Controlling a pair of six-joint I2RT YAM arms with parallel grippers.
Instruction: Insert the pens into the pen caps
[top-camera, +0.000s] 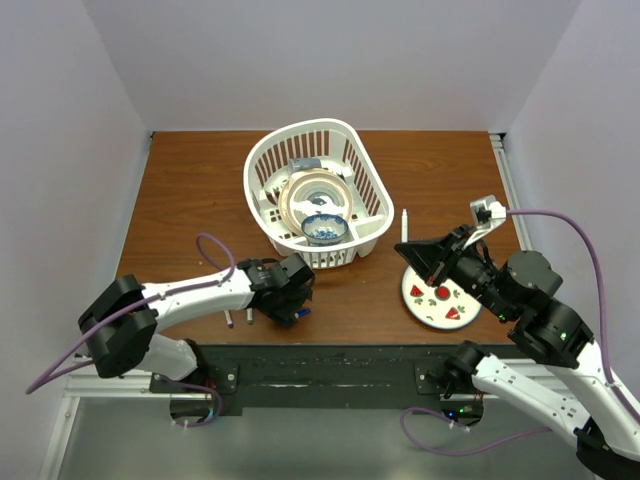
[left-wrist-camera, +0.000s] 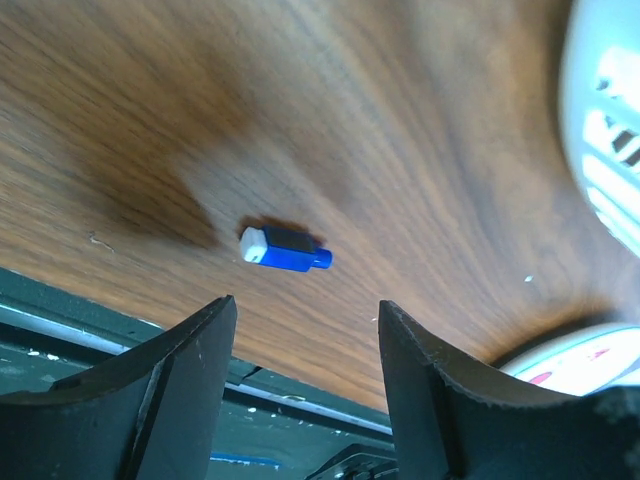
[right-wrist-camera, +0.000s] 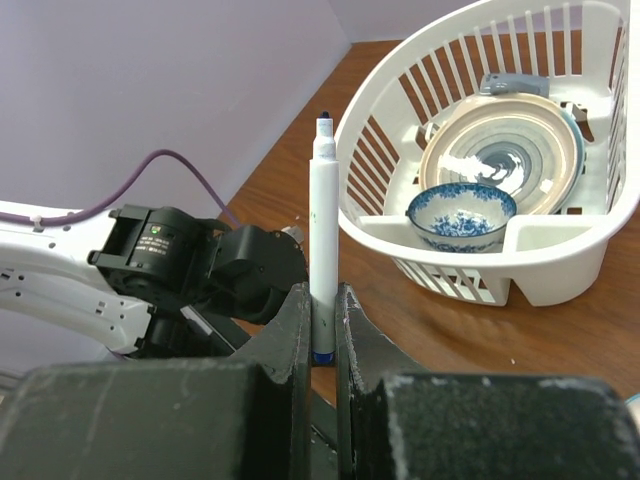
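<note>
A blue pen cap (left-wrist-camera: 285, 250) with a white end lies on its side on the wooden table, just ahead of my left gripper (left-wrist-camera: 305, 305), whose jaws stand open and empty. From above, that gripper (top-camera: 287, 298) hovers low near the front edge, with the cap (top-camera: 301, 313) at its tip. My right gripper (right-wrist-camera: 320, 295) is shut on the lower end of a white pen (right-wrist-camera: 323, 215), holding it upright with its dark tip exposed. In the top view this pen (top-camera: 404, 223) sticks out of the right gripper (top-camera: 406, 246) above the table's right half.
A white basket (top-camera: 355, 150) at the middle back holds a blue-patterned bowl (top-camera: 325, 229) and a plate. A strawberry-print plate (top-camera: 425, 305) sits under the right arm. Two small pale slim pieces (top-camera: 228, 319) (top-camera: 249, 318) lie by the front edge; too small to tell pens from caps.
</note>
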